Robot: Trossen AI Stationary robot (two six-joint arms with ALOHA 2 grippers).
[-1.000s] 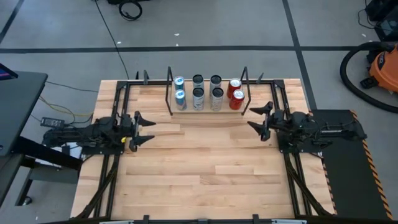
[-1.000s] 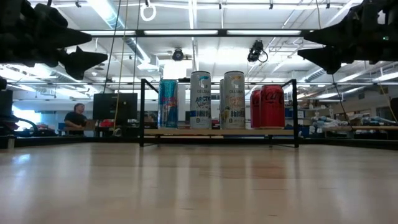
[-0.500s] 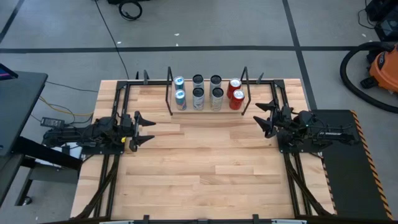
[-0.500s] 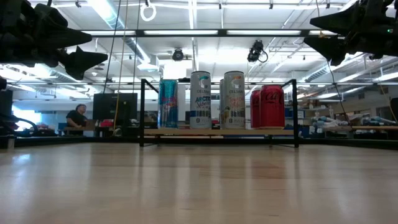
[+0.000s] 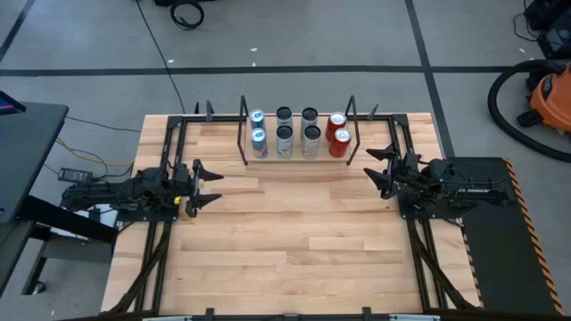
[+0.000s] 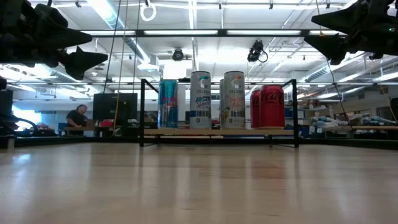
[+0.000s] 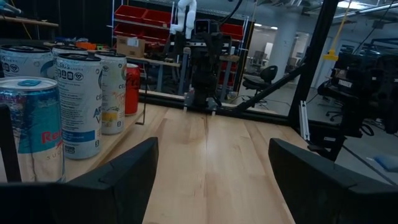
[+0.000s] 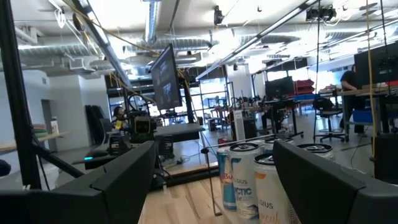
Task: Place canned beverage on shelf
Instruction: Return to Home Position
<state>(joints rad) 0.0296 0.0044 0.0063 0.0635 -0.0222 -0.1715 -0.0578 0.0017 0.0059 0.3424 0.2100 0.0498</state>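
Right gripper [image 5: 368,164] hangs nearer the shelf [image 6: 217,132], just off its red cans [image 5: 338,136]; left gripper [image 5: 219,187] waits farther off; both splayed wide, empty.

The shelf [image 5: 297,160] stands at the far middle of the table [image 5: 294,250] and holds eight cans [image 5: 285,135] in two rows of four, one row behind the other. The left gripper [image 5: 219,186] hangs over the table's left side and the right gripper [image 5: 367,163] over its right side, both nearer than the shelf and apart from it.
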